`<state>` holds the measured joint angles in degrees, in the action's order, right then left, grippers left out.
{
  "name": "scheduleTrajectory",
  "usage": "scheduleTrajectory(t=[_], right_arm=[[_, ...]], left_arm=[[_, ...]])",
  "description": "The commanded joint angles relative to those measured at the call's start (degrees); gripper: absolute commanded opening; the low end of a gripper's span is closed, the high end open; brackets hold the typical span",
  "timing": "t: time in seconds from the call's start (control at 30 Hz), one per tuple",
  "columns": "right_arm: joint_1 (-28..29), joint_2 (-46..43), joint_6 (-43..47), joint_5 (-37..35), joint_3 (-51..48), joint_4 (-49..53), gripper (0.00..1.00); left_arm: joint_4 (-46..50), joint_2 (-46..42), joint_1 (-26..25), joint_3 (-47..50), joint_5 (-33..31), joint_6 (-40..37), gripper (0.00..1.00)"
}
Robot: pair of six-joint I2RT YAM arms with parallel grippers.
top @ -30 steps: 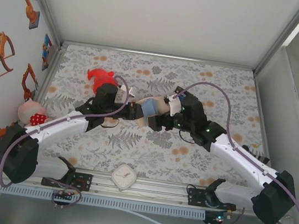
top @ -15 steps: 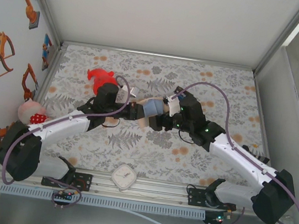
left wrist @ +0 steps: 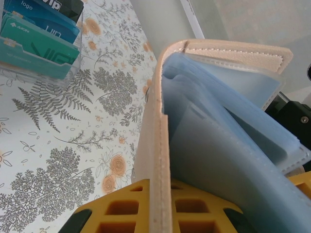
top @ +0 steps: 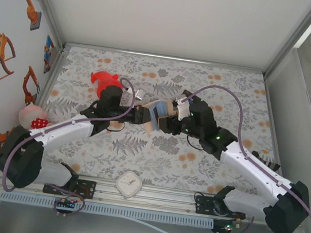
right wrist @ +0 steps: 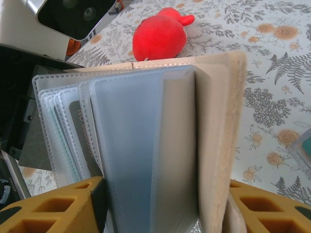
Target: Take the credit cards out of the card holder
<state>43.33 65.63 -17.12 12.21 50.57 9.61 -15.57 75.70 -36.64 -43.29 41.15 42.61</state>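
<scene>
Card holder (top: 157,114) kept spread, I guess: left gripper (left wrist: 160,208) clamps its 9 o'clock cover, right gripper (right wrist: 163,204) straddles the 3 o'clock side, grip unclear.

I see the card holder (top: 158,113) held above the middle of the table (top: 223,85), between my two grippers. The left gripper (top: 144,116) is at its left end and the right gripper (top: 173,121) at its right end. In the right wrist view, the holder's sleeves stand between that gripper's fingers, with one of the credit cards (right wrist: 77,131) tucked inside an inner sleeve. A plush toy (top: 104,79) lies behind and to the left of the left gripper. In the left wrist view, a rack of cards (left wrist: 39,43) rests on the table near the holder. A soft doll (top: 32,116) sits at the table's left edge, beside my left arm. A small clock (top: 130,183) lies at the near edge, between the two arm bases.
</scene>
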Motion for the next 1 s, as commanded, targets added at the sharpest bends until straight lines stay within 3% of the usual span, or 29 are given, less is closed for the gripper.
scheduleTrajectory(t=[0.0, 0.57, 0.97], right_arm=[[-0.35, -1.51, -0.63, -3.11, -0.42, -0.89, 0.54], [-4.54, -5.00, -4.11, 10.73, -4.39, -7.85, 0.67], [-5.80, -3.71, -4.66, 12.22, -4.60, -8.95, 0.81]], left_arm=[[-3.27, -0.80, 0.24, -0.31, 3.67, 0.32, 0.01], [-7.38, -1.51, 1.42, 1.10, 5.12, 3.17, 0.00], [-7.69, -1.24, 1.42, 0.97, 5.17, 3.66, 0.00]])
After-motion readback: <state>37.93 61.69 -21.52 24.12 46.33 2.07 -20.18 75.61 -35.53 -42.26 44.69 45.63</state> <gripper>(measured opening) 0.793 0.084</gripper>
